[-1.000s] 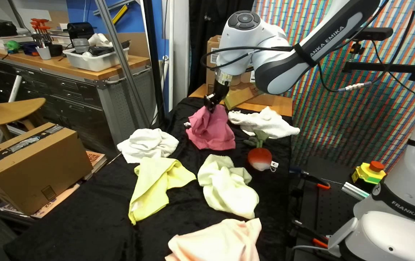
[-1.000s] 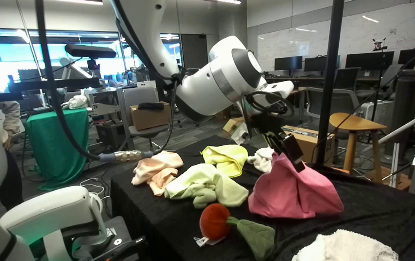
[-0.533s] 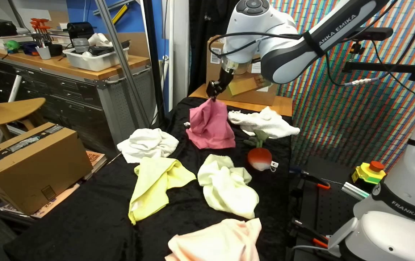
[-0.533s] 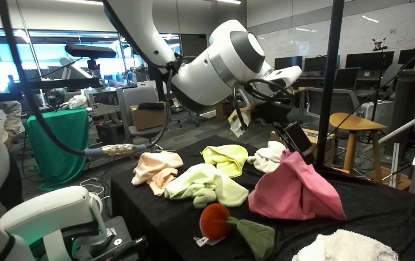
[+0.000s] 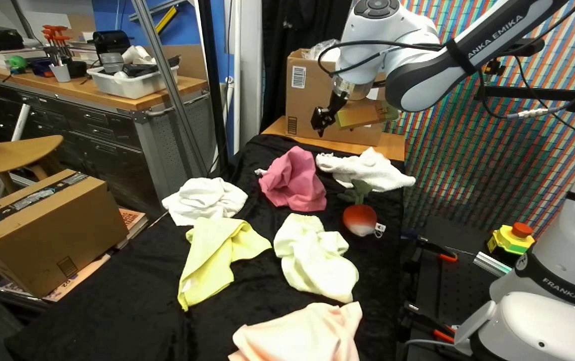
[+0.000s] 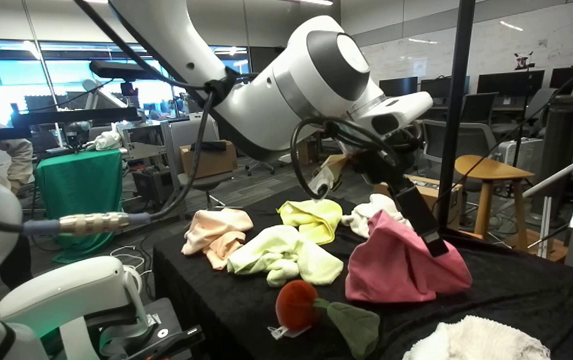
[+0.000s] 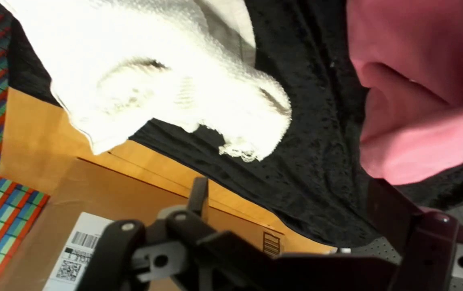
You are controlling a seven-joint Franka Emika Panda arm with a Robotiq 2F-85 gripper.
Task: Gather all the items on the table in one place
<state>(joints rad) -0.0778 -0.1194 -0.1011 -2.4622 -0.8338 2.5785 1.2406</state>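
Note:
My gripper [image 5: 321,123] is open and empty, above the table's far end; it also shows in the wrist view [image 7: 296,204]. The pink cloth [image 5: 295,180] lies bunched below it and shows at the right of the wrist view [image 7: 425,101]. A white rough cloth [image 5: 370,173] lies at the far right and in the wrist view [image 7: 175,76]. A red plush vegetable with green leaves [image 5: 360,219] lies nearby. A white cloth [image 5: 206,200], yellow cloth [image 5: 220,255], pale green cloth [image 5: 315,258] and peach cloth [image 5: 302,333] lie spread on the black table cover [image 5: 132,301].
A cardboard box [image 5: 300,100] stands behind the table's far end on a wooden surface [image 5: 393,145]. A black upright post [image 6: 454,110] stands by the table. Another cardboard box [image 5: 56,230] stands beside the table. An emergency stop button [image 5: 511,238] sits near the robot base.
My gripper has let go of the pink cloth, which dropped into a lower heap. The gripper has risen and moved toward the white rough cloth's side.

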